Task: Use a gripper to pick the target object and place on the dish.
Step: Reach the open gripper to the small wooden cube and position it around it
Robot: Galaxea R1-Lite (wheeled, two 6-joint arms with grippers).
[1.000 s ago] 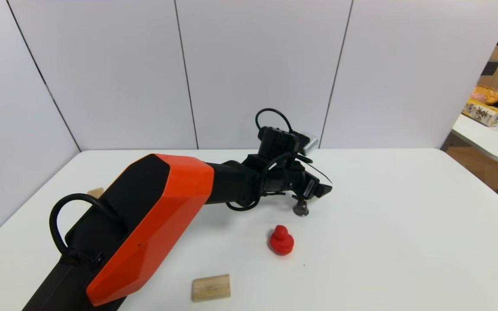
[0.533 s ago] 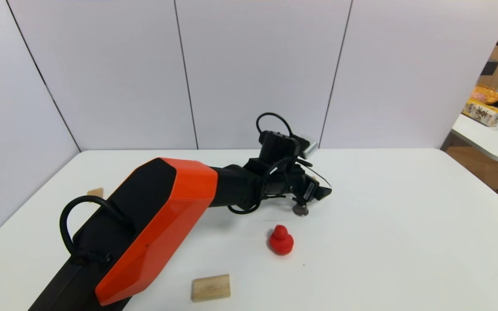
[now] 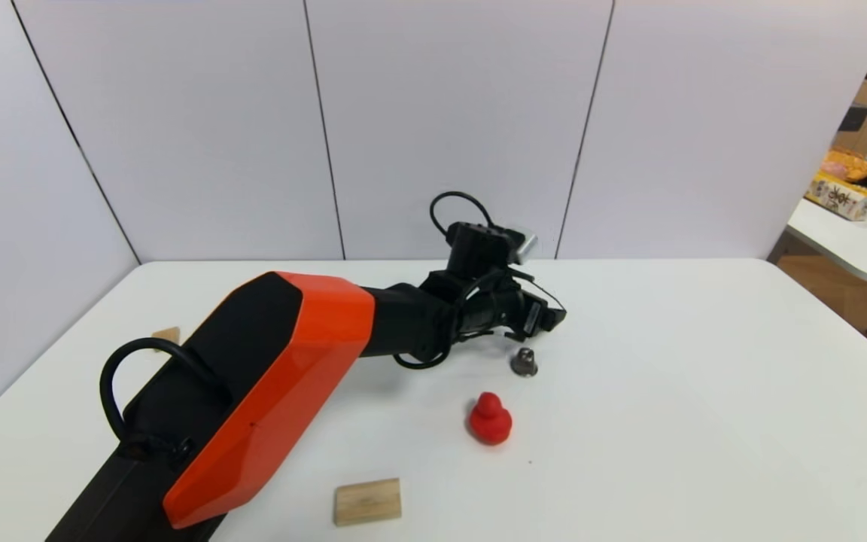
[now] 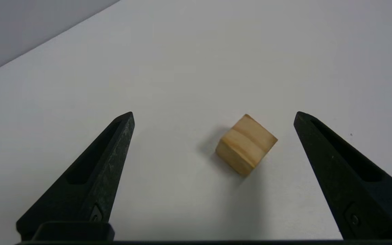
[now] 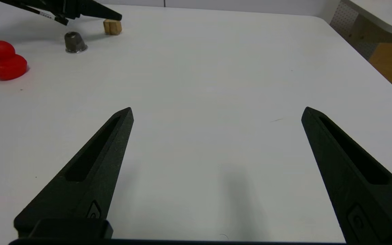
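With 12 straight ahead of the robot, the right gripper [image 5: 218,109] is idle toward 3 o'clock, fingers spread. The block [image 3: 367,502] lies near, at 11; the red piece [image 3: 490,421] and then the metal cap [image 3: 524,363] sit farther out, around 1. Just past the cap, also about 1, the left gripper [image 4: 214,113] is at work and much the nearer to the cube [image 4: 246,145]. Its fingers are wide apart, holding and touching nothing. The cube is on the table between their lines, closer to the robot's-right finger. It has no clear long axis and stands cornerwise, so a small shift and turn should precede closing. Farther, toward 10, is a wooden piece [image 3: 167,336]. No dish shows.
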